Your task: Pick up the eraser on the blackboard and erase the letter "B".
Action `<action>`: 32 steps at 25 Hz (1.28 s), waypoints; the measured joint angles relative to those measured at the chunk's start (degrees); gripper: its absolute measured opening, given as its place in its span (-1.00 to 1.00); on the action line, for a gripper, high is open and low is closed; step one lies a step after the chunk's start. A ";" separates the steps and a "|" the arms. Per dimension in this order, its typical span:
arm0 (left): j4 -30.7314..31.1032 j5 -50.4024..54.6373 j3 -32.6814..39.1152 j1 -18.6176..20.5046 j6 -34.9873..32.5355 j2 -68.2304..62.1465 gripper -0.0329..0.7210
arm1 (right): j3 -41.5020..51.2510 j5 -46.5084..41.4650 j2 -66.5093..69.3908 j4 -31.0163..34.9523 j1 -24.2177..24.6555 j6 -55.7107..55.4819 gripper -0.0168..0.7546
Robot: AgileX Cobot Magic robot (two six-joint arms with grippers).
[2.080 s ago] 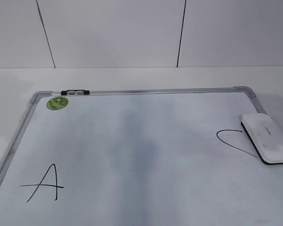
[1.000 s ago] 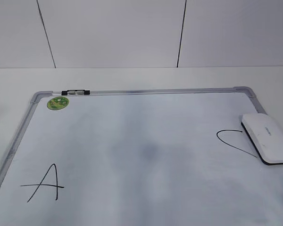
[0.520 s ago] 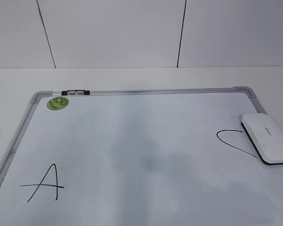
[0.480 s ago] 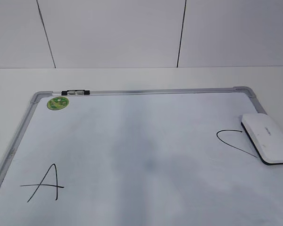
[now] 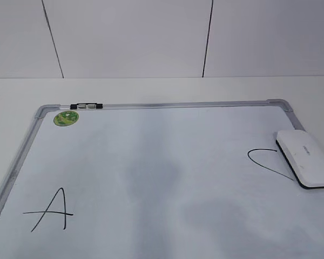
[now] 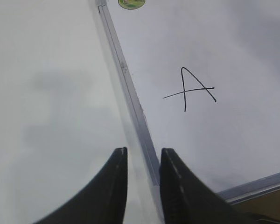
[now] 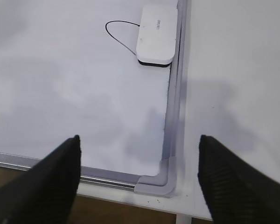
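Observation:
The blackboard (image 5: pixel 167 104) is a white board with a grey frame lying flat on the table. The white eraser (image 5: pixel 305 158) lies on its right edge, over the end of a curved letter "C" (image 5: pixel 262 160). A letter "A" (image 5: pixel 49 210) is at the lower left. No letter "B" shows on the board. Neither gripper is in the exterior view. In the right wrist view my right gripper (image 7: pixel 137 144) is wide open and empty above the board's near right corner, well short of the eraser (image 7: pixel 156 35). My left gripper (image 6: pixel 143 156) is nearly closed and empty over the board's left rail (image 6: pixel 130 93).
A round green sticker (image 5: pixel 66 117) and a black clip (image 5: pixel 86 106) sit at the board's far left corner. A white wall stands behind the table. The table's front edge shows just below the board's near corner (image 7: pixel 154 184). Soft grey shadows lie on the board.
The eraser and the letters have not moved. Only the soft shadows on the board have drifted toward the lower right.

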State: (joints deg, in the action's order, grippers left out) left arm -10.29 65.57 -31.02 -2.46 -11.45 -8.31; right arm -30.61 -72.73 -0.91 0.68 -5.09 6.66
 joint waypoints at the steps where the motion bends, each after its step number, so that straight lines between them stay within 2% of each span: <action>1: -0.12 -0.57 0.48 0.00 -0.04 0.65 -0.41 | 0.10 0.11 -0.03 -0.12 0.00 0.00 0.57; 5: -0.39 -1.12 0.66 0.00 -0.04 3.09 -0.41 | 0.22 0.86 -0.13 -0.34 0.00 0.00 0.56; 9: -0.39 -1.19 0.66 0.00 -0.04 3.62 -0.41 | 2.19 5.37 -0.13 -0.68 0.00 0.00 0.56; 23: -0.13 -1.48 0.66 0.12 -0.04 4.79 -0.41 | 2.54 6.04 -0.13 -0.68 0.00 -0.51 0.56; 26: 0.52 -1.48 0.66 1.31 -0.04 6.62 -0.41 | 2.54 6.04 -0.13 -0.99 0.60 -0.51 0.56; 32: 0.86 -1.52 0.70 4.21 -0.04 7.66 -0.41 | 2.54 6.04 -0.13 -1.24 4.85 -0.51 0.56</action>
State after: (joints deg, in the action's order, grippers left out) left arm -9.44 64.05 -30.31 1.75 -11.49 -0.65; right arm -28.07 -66.68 -1.04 -0.55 -0.24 6.15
